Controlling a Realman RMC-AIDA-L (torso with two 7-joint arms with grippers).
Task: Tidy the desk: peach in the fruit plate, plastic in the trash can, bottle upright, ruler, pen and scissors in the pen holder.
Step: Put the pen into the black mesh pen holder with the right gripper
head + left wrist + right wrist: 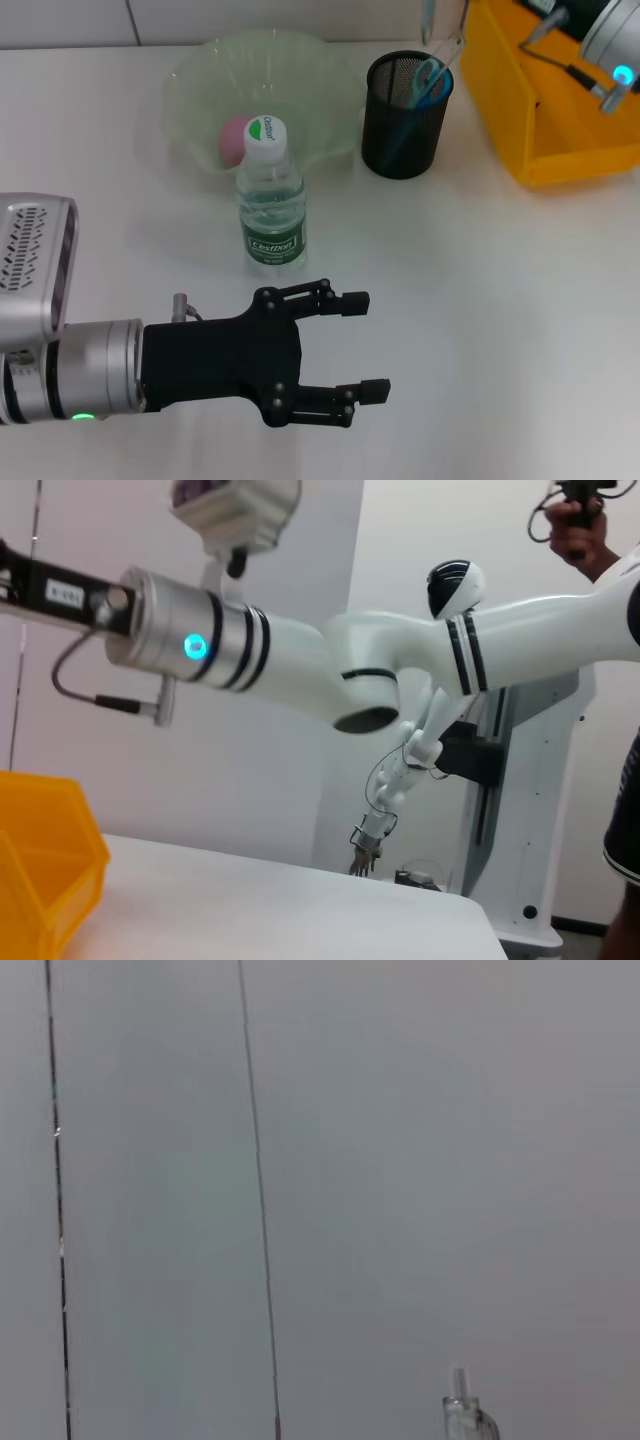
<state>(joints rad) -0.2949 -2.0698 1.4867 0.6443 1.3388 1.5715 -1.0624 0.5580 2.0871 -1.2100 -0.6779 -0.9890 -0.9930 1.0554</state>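
Behind the upright bottle (270,195), labelled "Cestbon", the fruit plate (200,85) holds a peach (233,138); the pen holder (404,125) beside it holds scissors (431,80). Left tool (360,345) released before the bottle; right tool's state unseen.

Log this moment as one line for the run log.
left gripper: open, empty, near bottle | bottle: upright | peach: in fruit plate | scissors: in pen holder | right arm: above bin

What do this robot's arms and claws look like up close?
The left claw is matte black, with two jointed linkage fingers on a blocky palm, mounted on a silver cylindrical wrist with a green light. The right arm is glossy white with black rings, a silver wrist, a cyan light and thin looped cables.
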